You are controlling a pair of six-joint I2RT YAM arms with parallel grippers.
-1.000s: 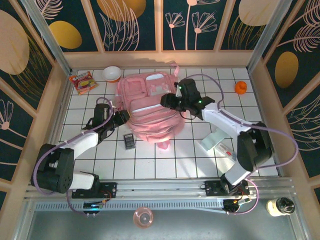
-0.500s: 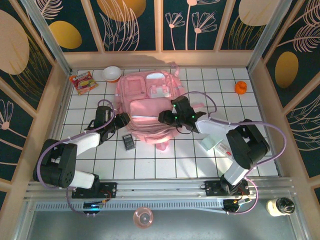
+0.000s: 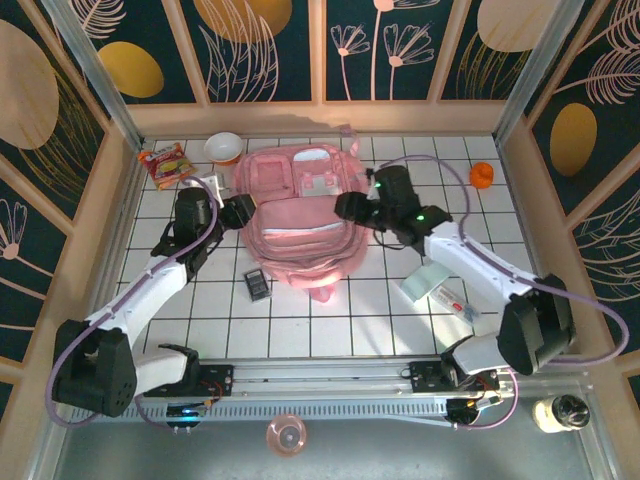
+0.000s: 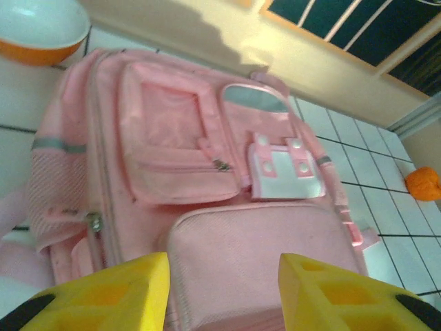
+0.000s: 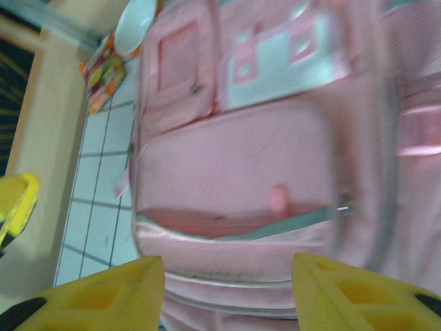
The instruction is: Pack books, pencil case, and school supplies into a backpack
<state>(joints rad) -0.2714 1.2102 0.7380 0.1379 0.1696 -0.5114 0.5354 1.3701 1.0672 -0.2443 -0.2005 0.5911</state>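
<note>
The pink backpack (image 3: 300, 215) lies flat mid-table, front pockets facing up. My left gripper (image 3: 240, 210) hovers at its left side, open and empty, its jaws over the lower front pocket (image 4: 262, 255). At the backpack's right side my right gripper (image 3: 350, 208) is open and empty too, above a pocket mouth (image 5: 227, 224) that gapes as a slit. The dark grey school supplies device (image 3: 258, 283) lies on the tiles near the backpack's front left. Right of the backpack lies the mint pencil case (image 3: 428, 278). The books are out of view.
A white bowl (image 3: 223, 147) and a red-and-yellow snack packet (image 3: 165, 163) sit at the far left, a small orange thing (image 3: 482, 175) at the far right. Wooden walls (image 3: 115, 215) close in the tiled table. A pink strap (image 3: 326, 291) trails from the backpack's near edge.
The left gripper has moved farther up along the backpack's left side. The right gripper dipped to the backpack's near right part, then drew back up and to the right. Both stay empty.
</note>
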